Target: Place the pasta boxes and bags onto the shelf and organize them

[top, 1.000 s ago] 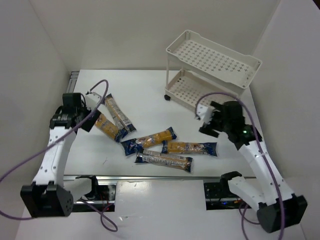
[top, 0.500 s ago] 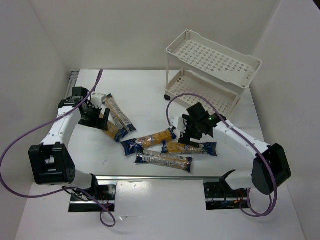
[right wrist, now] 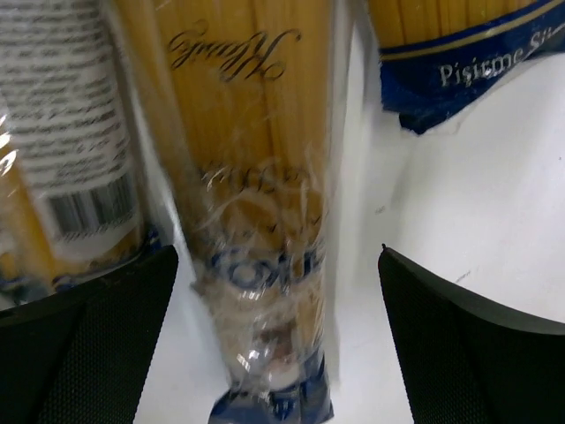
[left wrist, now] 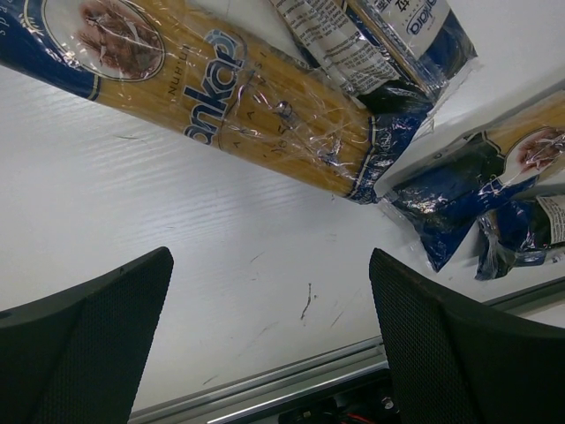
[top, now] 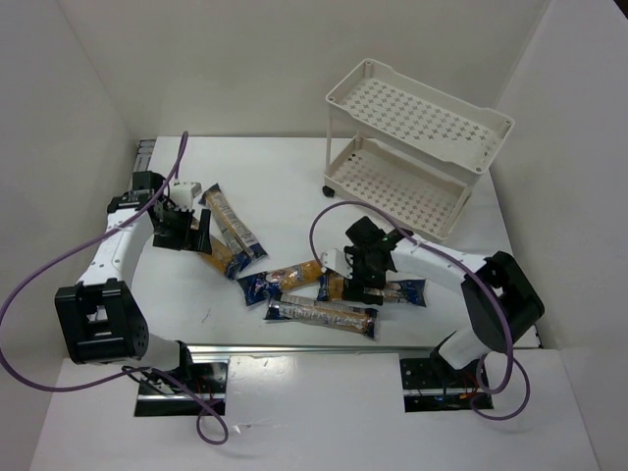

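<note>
Five long pasta packets with blue ends lie on the white table. Two lie at the left [top: 233,221] [top: 218,257], three in the middle [top: 285,278] [top: 402,291] [top: 321,314]. The cream two-tier shelf [top: 488,126] stands at the back right, both trays bare. My left gripper [top: 191,235] [left wrist: 274,340] is open and empty, well above the table beside a left packet [left wrist: 238,97]. My right gripper [top: 358,285] [right wrist: 274,353] is open, low over the middle-right packet [right wrist: 256,203], with one finger [right wrist: 79,353] on each side of its end.
In the right wrist view a second packet [right wrist: 62,159] lies close at the left and a third packet's blue end [right wrist: 450,53] at the upper right. A metal rail [top: 294,346] runs along the table's near edge. White walls enclose the table.
My right arm swung left from beside the shelf and came down over the middle-right packet. My left arm moved right and lowered toward the left packets. No packet has moved.
</note>
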Controlling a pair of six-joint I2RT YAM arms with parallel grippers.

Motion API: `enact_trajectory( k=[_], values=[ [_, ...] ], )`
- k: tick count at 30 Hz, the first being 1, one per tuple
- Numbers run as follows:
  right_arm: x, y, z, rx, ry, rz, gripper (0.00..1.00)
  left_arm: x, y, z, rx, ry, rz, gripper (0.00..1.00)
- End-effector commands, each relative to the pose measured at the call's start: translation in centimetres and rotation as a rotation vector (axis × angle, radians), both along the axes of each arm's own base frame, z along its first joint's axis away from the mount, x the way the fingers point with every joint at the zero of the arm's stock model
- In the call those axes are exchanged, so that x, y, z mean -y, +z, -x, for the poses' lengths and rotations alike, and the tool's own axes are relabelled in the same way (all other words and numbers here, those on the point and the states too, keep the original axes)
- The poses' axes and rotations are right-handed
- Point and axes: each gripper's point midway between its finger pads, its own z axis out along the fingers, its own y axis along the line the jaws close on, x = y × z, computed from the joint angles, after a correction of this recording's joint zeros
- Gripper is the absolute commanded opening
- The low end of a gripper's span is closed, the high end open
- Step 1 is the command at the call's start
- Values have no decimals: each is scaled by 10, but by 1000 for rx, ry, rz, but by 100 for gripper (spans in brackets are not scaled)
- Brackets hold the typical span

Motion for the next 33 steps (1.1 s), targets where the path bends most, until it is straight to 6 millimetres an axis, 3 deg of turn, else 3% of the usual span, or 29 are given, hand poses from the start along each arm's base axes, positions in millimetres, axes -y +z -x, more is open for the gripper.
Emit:
enact_trajectory(
  k=[1, 3, 7, 9, 11, 12, 15, 20, 24, 26, 28, 31, 33],
  values=[
    [-2, -18, -8, 24, -33, 1, 98, 5, 12, -4, 26, 8, 36, 99],
    [-1, -25, -12, 35, -46, 12, 93, 5, 12, -4, 26, 8, 36, 99],
    [5, -35, -3, 6, -46, 35, 71, 5, 14, -4, 35, 7, 34, 99],
    [11, -37, -4, 32, -72, 50, 28, 3, 17, -4, 45, 16, 32, 99],
    [8, -34, -16, 90, -110, 27, 5, 3, 17, -4, 45, 16, 32, 99],
    [8, -34, -16, 91, -110, 27, 0, 0, 17, -4, 46, 26, 32, 99],
    [8, -26, -12, 75, -96, 28, 0, -2, 17, -6, 53, 29, 22, 99],
    [-12, 27, -25, 130, -160, -94, 0, -3, 19, -3, 61, 33, 12, 99],
    [-33, 91, -53, 256, -219, -225, 0, -5, 19, -6, 69, 36, 3, 99],
    [-33, 116, -69, 334, -255, -239, 0, -5, 19, -6, 71, 28, -1, 99],
    [-30, 131, -81, 397, -283, -233, 0, -7, 19, -5, 70, 32, -10, 99],
    [-16, 165, -123, 639, -345, -180, 0, -7, 19, -5, 70, 32, -10, 99],
    [3, 176, -148, 786, -391, -65, 0, -7, 19, -5, 70, 32, -10, 99]
  ],
)
